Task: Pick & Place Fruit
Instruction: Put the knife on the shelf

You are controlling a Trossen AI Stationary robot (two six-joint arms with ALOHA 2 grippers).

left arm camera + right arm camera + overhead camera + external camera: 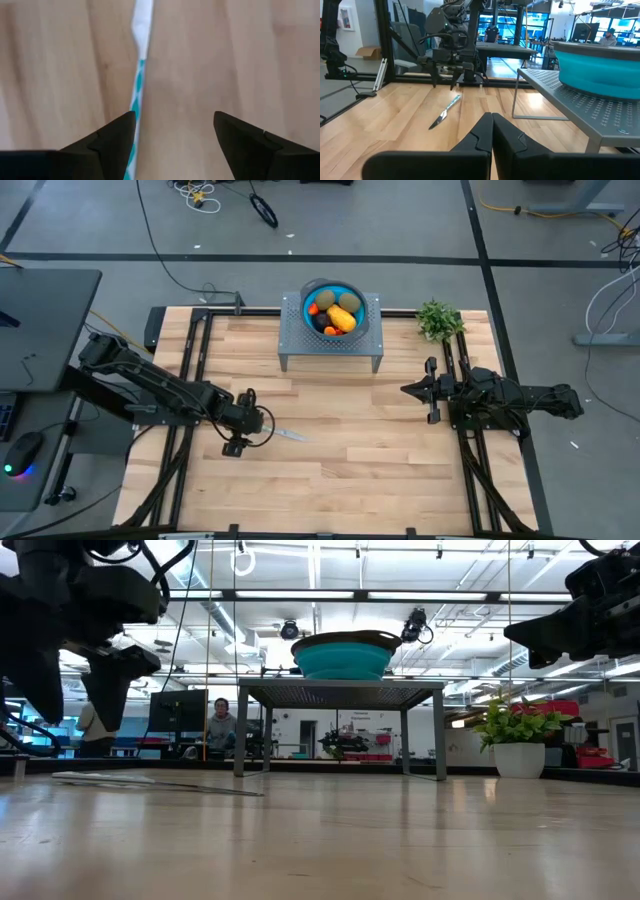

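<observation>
Overhead; table-level; two wrist close-ups

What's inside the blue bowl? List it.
In the bowl: two brown-green kiwis, a yellow-orange fruit, a dark purple-black fruit and small red-orange pieces. Anything beneath them is covered, and the low view shows only the bowl's wall.

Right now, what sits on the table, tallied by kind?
Blue bowl of fruit: 1
Grey perforated stand: 1
Knife: 1
Potted green plant: 1
Total: 4
</observation>
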